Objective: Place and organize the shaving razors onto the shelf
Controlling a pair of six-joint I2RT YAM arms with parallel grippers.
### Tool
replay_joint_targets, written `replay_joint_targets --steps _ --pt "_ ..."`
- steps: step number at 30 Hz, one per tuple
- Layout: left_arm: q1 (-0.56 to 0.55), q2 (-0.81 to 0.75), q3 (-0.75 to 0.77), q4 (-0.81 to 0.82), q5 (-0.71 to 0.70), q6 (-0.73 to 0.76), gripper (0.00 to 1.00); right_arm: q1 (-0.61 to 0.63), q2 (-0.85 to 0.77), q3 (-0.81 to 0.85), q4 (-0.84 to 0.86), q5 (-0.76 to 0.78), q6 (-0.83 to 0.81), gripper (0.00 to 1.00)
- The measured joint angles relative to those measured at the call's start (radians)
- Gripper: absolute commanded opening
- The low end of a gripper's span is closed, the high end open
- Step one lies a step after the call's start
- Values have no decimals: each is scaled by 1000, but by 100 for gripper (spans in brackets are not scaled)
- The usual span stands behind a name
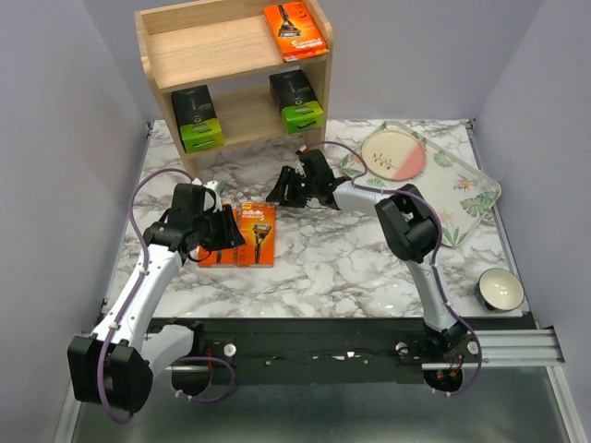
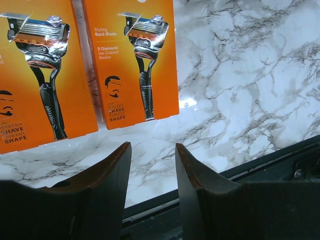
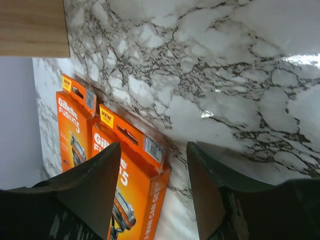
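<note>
We log the left pincer (image 2: 152, 148) open and empty, just beside two orange packs (image 1: 257, 234) lying side by side on the counter (image 1: 369, 268). The right pincer (image 3: 154, 146) is also open and empty, near them. Shelf (image 1: 208, 51): one orange pack (image 1: 295, 30) on top, two dark packs (image 1: 197, 118) below. We judge three of five shelved, two left.

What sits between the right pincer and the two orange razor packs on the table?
Nothing: only bare marble tabletop lies between the right pincer and the two orange packs, clearest in the top external view.
</note>
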Motion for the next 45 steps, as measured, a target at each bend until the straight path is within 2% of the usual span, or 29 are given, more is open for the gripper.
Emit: replay_joint_targets --steps 3,8,17,20,21,22,23,29,34,39,45 --pt "27 2 0 0 10 -4 49 2 26 41 -6 -1 32 51" --pt "51 25 19 -10 17 -10 49 4 47 75 -53 -1 64 50" --pt "51 86 68 9 22 -14 49 4 49 96 -114 -8 62 40" --pt "51 97 68 9 22 -14 49 4 49 96 -116 -16 61 31" --pt "51 99 68 9 22 -14 49 4 49 96 -116 -18 62 14" --pt "51 101 68 9 22 -14 49 4 49 95 -115 -21 61 5" --pt "51 102 68 9 22 -13 49 4 49 94 -115 -23 60 1" --pt "51 124 68 16 32 -13 49 4 40 62 -89 -31 68 1" --pt "27 149 65 48 70 -18 48 -19 -72 -125 -43 -26 93 1" --pt "-129 177 42 126 106 -32 44 -108 -282 -388 -70 8 119 1" --pt "-292 253 5 192 123 -63 41 -195 -475 -614 -105 67 154 1"
